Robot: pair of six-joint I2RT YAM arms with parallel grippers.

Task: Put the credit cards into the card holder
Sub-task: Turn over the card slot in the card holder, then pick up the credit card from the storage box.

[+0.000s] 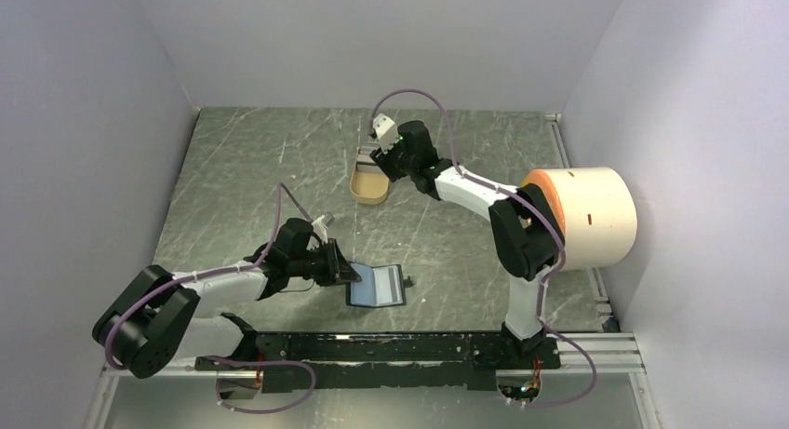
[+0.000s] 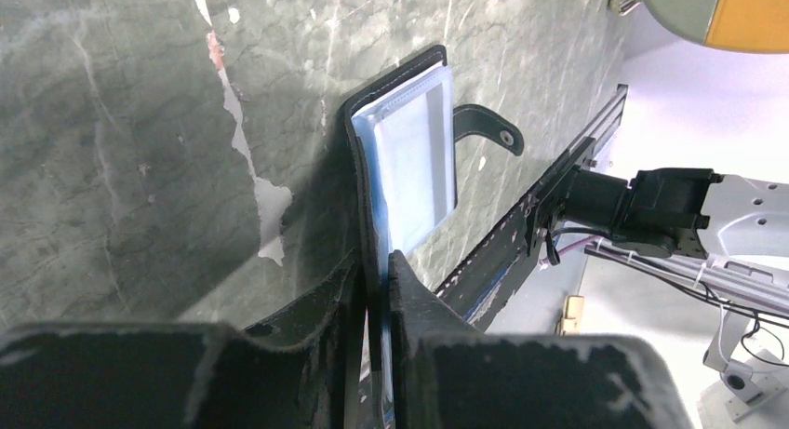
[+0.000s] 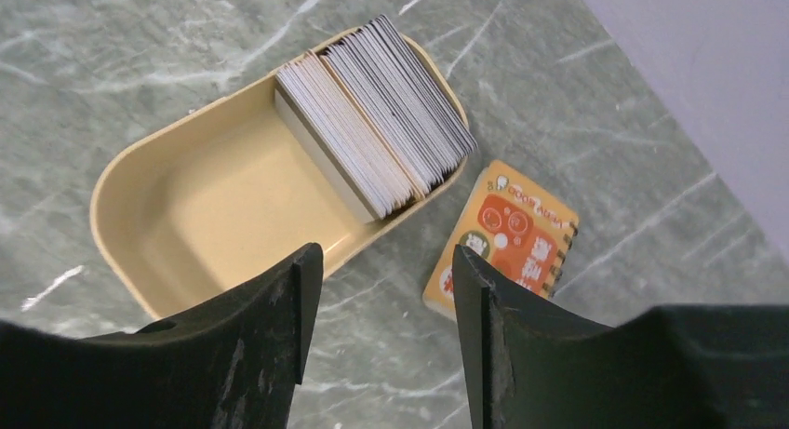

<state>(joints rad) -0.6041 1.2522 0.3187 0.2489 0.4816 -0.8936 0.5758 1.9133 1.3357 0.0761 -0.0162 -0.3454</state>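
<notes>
From above, the tan tin (image 1: 369, 186) sits far back on the green table (image 1: 233, 168). The right gripper (image 1: 377, 161) hangs right over the tin's far end, and I cannot tell from here how wide it is. The card holder (image 1: 376, 286) lies well apart from the tin, on the side toward the arm bases, close to the black rail (image 1: 391, 347). It is open, with its blue inside up. The left gripper (image 1: 352, 275) is at the holder's left edge. Bare table lies between the tin and the holder.

The left wrist camera shows the left gripper (image 2: 381, 261) squeezed tight on the black edge of the card holder (image 2: 409, 159). The snap tab (image 2: 486, 127) sticks out flat from the holder's other side.

The right wrist camera shows the right gripper (image 3: 386, 261) spread wide with nothing in it, above the tin (image 3: 214, 206). A stack of cards (image 3: 372, 113) stands on edge at one end of the tin. The tin's other end is bare. A small orange notebook (image 3: 507, 238) lies flat on the table just beside the tin's rim, next to the stack. The wall is near the tin on that side.
</notes>
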